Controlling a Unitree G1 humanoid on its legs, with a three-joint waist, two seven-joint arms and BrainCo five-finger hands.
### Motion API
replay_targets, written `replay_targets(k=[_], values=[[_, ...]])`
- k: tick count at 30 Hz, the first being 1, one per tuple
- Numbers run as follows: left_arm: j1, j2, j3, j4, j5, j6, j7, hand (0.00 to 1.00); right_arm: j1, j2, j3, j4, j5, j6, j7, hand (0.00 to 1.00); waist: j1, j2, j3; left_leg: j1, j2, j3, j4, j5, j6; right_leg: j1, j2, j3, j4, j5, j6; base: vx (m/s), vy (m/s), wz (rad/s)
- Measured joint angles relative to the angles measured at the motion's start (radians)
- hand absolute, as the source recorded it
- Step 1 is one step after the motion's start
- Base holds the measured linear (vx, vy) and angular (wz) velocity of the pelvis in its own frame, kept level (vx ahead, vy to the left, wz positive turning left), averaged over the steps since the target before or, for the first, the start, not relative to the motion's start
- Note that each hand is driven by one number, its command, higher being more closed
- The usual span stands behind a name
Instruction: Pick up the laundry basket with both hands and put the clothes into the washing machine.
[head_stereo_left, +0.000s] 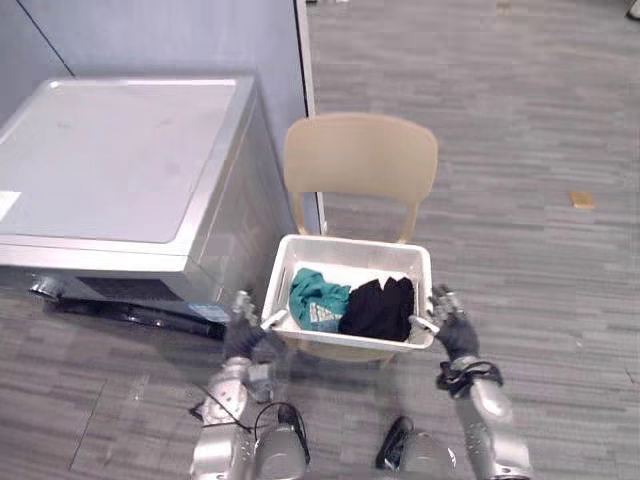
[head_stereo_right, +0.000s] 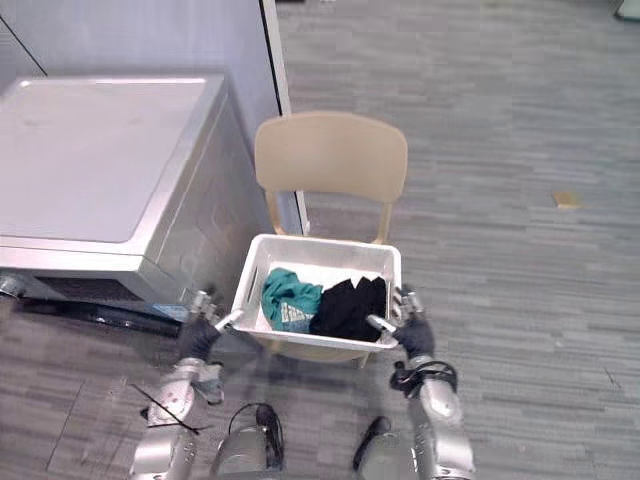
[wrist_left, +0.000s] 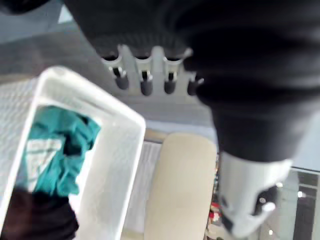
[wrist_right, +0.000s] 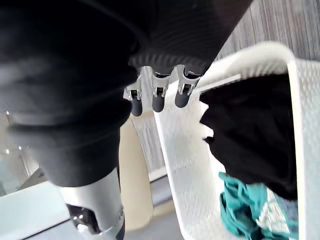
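Note:
A white laundry basket (head_stereo_left: 350, 246) rests on the seat of a tan chair (head_stereo_left: 360, 155). It holds a teal garment (head_stereo_left: 315, 296) and a black garment (head_stereo_left: 378, 308). The silver washing machine (head_stereo_left: 110, 160) stands to the left with its flat top facing up. My left hand (head_stereo_left: 243, 338) is at the basket's left end, its thumb by the handle there. At the right end is my right hand (head_stereo_left: 456, 330), thumb against that handle. In the wrist views the fingers (wrist_left: 145, 86) and the right hand's fingers (wrist_right: 157, 101) reach out straight beside the basket's rim (wrist_right: 185, 150).
A blue-grey partition (head_stereo_left: 200, 40) stands behind the washing machine and the chair. Grey plank floor spreads to the right, with a small tan object (head_stereo_left: 582, 200) lying on it far right. The chair's back rises just behind the basket.

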Motion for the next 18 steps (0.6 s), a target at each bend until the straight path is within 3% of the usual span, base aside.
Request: replay_targets(k=[4,8,9,10,11,12,14,15,17,18], values=[[0.038,-0.009,-0.035,0.027,-0.045,0.02,-0.013,0.0,-0.058,-0.003,0.113,0.106,0.012,0.001,-0.011,0.0,0.024,0.004,-0.027,0.008,0.028,-0.047,0.039,-0.029,-0.004,0.083,0.049,-0.029,-0.047,-0.003,0.001,-0.02,-0.026,0.27],[0.061,-0.011,-0.035,0.028,-0.053,0.023,-0.005,0.0,-0.136,-0.026,0.108,0.139,0.045,0.001,-0.04,0.0,0.056,0.019,-0.06,-0.025,-0.002,-0.132,0.007,0.011,0.0,0.1,0.037,-0.114,-0.058,-0.009,0.006,0.0,-0.013,0.62],[0.061,-0.011,-0.034,0.028,-0.056,0.024,0.008,0.0,-0.154,-0.04,0.094,0.139,0.047,-0.002,-0.06,0.0,0.056,0.019,-0.069,-0.039,-0.024,-0.148,-0.015,0.043,0.016,0.097,0.023,-0.148,-0.04,-0.017,0.008,0.03,-0.002,0.99],[0.061,-0.013,-0.032,0.029,-0.062,0.025,0.012,0.0,-0.181,-0.049,0.064,0.139,0.046,-0.004,-0.082,0.0,0.059,0.017,-0.071,-0.044,-0.04,-0.146,-0.056,0.079,0.055,0.092,-0.01,-0.173,-0.021,-0.024,0.002,0.02,0.026,0.93],[0.061,-0.014,-0.013,0.035,-0.062,0.027,0.017,0.0,-0.214,-0.048,0.031,0.137,0.047,-0.008,-0.097,0.0,0.06,0.011,-0.071,-0.052,-0.029,-0.097,-0.048,0.068,0.077,0.086,-0.039,-0.203,-0.016,-0.006,-0.019,0.02,0.027,0.63],[0.06,-0.015,-0.005,0.037,-0.062,0.028,0.022,0.0,-0.225,-0.043,0.024,0.135,0.047,-0.012,-0.104,0.0,0.059,0.006,-0.068,-0.073,-0.005,-0.062,0.023,0.044,0.087,0.084,-0.047,-0.212,-0.008,-0.004,-0.02,0.03,0.075,0.37],[0.054,-0.019,-0.005,0.063,-0.056,0.028,0.031,0.0,-0.228,-0.052,-0.017,0.113,0.048,-0.03,-0.139,0.0,0.056,0.0,-0.067,-0.08,0.117,0.018,0.245,-0.006,0.12,0.095,-0.115,-0.22,0.059,-0.002,-0.018,0.02,0.135,0.21],[0.053,-0.02,-0.01,0.07,-0.053,0.03,0.031,0.0,-0.22,-0.055,-0.021,0.096,0.049,-0.031,-0.145,0.0,0.051,0.001,-0.074,-0.076,0.152,0.028,0.288,-0.008,0.124,0.096,-0.136,-0.219,0.078,-0.002,-0.017,0.01,0.297,0.09],[0.038,-0.031,-0.035,0.067,-0.048,0.031,0.03,0.0,-0.179,-0.065,-0.042,0.038,0.057,-0.048,-0.161,0.0,0.048,0.001,-0.098,-0.07,0.232,-0.009,0.373,-0.002,0.114,0.069,-0.22,-0.206,0.143,0.011,0.009,0.03,0.404,0.08],[0.024,-0.04,-0.043,0.064,-0.041,0.03,0.03,0.0,-0.169,-0.069,-0.053,0.028,0.059,-0.053,-0.162,0.0,0.048,0.009,-0.11,-0.075,0.239,-0.045,0.376,0.02,0.08,0.045,-0.252,-0.197,0.17,0.022,0.031,0.02,0.558,0.23]])
